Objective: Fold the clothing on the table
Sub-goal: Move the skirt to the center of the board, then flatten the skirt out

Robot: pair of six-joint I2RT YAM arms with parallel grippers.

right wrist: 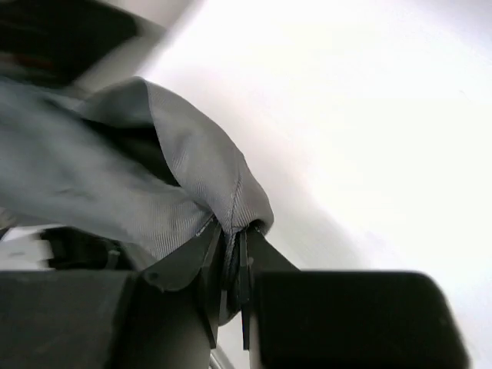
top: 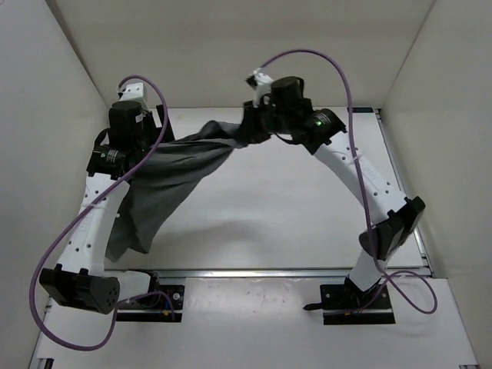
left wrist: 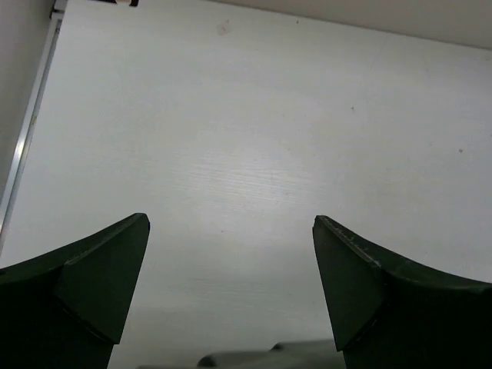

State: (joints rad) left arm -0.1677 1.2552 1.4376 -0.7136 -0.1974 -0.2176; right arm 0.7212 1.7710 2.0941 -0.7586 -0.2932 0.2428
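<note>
**Skirt.** The grey skirt (top: 177, 173) is lifted by one end above the white table (top: 307, 215). From that raised end, the fabric runs as a slack band down toward the near left corner of the table. There it widens into a hanging panel, and the left arm (top: 92, 223) crosses over its left edge. The overhead view does not show whether the lowest edge of the skirt touches the table.

**Right gripper.** The right gripper (right wrist: 234, 238) is at the raised end of the skirt. Its jaws are clamped together on a bunched fold of the fabric. In the right wrist view, the skirt (right wrist: 184, 161) rises out of the pinch and spills away to one side of the fingers (right wrist: 184, 257). A thin seam or hem line is visible at the point of contact. Only a narrow edge of fabric sits between the pads; the rest of the skirt is outside the jaws.

**Left gripper.** The left gripper (left wrist: 231, 223) is beside the upper left part of the skirt. Its jaws stand wide apart with no fabric between them. Bare tabletop fills the gap between the two dark fingers (left wrist: 100, 269). A grey sliver shows at the bottom edge of the left wrist view, below the fingertips. It may be skirt fabric, but it is too small to identify.
</note>
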